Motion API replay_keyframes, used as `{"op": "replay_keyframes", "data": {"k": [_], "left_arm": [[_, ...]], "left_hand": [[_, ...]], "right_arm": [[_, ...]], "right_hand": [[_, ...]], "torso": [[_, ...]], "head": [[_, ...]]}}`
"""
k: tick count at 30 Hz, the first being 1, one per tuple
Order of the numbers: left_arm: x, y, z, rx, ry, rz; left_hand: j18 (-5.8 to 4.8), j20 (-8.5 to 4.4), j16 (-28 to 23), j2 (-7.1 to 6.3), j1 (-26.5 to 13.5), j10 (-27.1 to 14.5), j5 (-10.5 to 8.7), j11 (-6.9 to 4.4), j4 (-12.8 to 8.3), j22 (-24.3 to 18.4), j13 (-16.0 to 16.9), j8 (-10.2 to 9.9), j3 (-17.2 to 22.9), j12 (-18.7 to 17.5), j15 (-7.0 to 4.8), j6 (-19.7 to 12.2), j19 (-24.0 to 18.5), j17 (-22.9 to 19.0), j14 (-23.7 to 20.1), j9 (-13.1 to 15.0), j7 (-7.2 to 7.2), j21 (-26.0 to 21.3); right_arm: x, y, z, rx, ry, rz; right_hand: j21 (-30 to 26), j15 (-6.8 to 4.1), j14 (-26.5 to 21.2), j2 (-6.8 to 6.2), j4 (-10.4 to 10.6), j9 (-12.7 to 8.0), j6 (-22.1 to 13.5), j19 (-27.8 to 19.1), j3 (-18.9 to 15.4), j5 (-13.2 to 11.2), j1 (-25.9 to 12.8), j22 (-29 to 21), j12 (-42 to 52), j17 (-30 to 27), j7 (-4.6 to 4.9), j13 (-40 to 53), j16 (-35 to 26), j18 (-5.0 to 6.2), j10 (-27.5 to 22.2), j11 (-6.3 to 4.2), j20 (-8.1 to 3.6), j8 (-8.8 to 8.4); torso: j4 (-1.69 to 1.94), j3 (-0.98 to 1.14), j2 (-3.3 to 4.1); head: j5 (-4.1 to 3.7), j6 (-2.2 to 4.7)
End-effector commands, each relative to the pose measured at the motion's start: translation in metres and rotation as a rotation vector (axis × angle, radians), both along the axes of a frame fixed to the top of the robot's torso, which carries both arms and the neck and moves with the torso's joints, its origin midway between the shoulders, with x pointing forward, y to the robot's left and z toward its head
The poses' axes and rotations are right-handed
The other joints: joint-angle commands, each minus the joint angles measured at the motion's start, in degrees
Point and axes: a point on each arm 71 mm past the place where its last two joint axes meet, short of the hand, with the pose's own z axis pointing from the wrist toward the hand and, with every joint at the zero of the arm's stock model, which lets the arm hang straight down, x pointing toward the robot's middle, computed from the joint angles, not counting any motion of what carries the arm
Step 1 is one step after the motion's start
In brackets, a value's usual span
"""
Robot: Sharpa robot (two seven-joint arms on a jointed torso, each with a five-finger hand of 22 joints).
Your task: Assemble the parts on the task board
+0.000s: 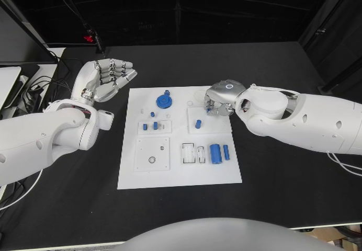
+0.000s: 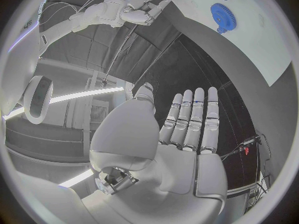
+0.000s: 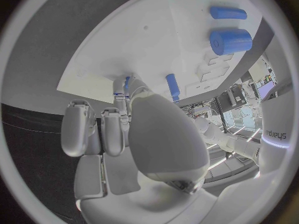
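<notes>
The white task board [image 1: 181,175] lies flat in the middle of the black desk [image 1: 286,198], and both arms are over the scene. The left hand [image 1: 105,78] hovers off the board's far left corner, above bare desk, palm up and fingers straight and side by side, with nothing in it. The left wrist view shows the same thing: fingers [image 2: 193,119] stretched out, palm empty.

The right hand [image 1: 220,99] is down at the far right part of the board, fingers curled toward the surface. In the right wrist view a small blue part [image 3: 126,84] sits right at its fingertips [image 3: 119,92], seemingly pinched between them, though how firm the hold is cannot be told.

A blue gear [image 1: 165,100] stands on the far part of the board, left of the right hand. Just near of that hand lies a small blue peg [image 1: 198,124]. Over on the left, a raised white block [image 1: 154,126] carries several little blue pieces. On the near right, a blue cylinder [image 1: 216,152] and a slimmer blue pin [image 1: 226,152] lie side by side, with white cut-out slots [image 1: 194,153] just to their left. A square white plate with a small hole [image 1: 152,154] sits on the near left.
</notes>
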Motion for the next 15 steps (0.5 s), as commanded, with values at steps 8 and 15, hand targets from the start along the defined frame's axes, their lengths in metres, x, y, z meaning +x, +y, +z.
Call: {"op": "replay_keyframes", "data": {"k": [8,15], "left_arm": [[-0.0018,-0.0022,0.0039,-0.009,-0.047,-0.032],[-0.0017,-0.0021,0.0039,-0.009,-0.047,-0.032]], "left_hand": [[0.63,-0.01,0.19,0.61,0.16,-0.24,0.35,-0.16,-0.02,-0.1,0.03,0.35,-0.44,0.32,0.01,-0.35,0.41,-0.09,0.26,-0.05,1.45,-0.3],[0.63,-0.01,0.19,0.61,0.16,-0.24,0.35,-0.16,-0.02,-0.1,0.03,0.35,-0.44,0.32,0.01,-0.35,0.41,-0.09,0.26,-0.05,1.45,-0.3]], "right_arm": [[-0.0006,-0.0003,0.0026,0.031,-0.039,0.007],[-0.0027,0.0004,0.0059,0.061,-0.067,0.028]], "right_hand": [[0.65,-0.52,3.31,0.26,-0.12,0.5,1.04,0.31,0.98,0.27,1.73,7.61,0.0,0.42,-0.05,-0.01,0.32,-0.71,1.01,-0.03,-0.42,0.36],[0.81,-0.57,3.34,0.26,-0.18,0.54,1.29,0.4,1.3,0.26,2.04,7.72,-0.1,0.57,-0.09,-0.01,0.39,-0.76,1.21,-0.07,-0.49,0.4]], "torso": [[0.01,0.01,0.0],[0.0,0.0,0.02]], "head": [[-0.07,0.06],[0.05,0.11]]}}
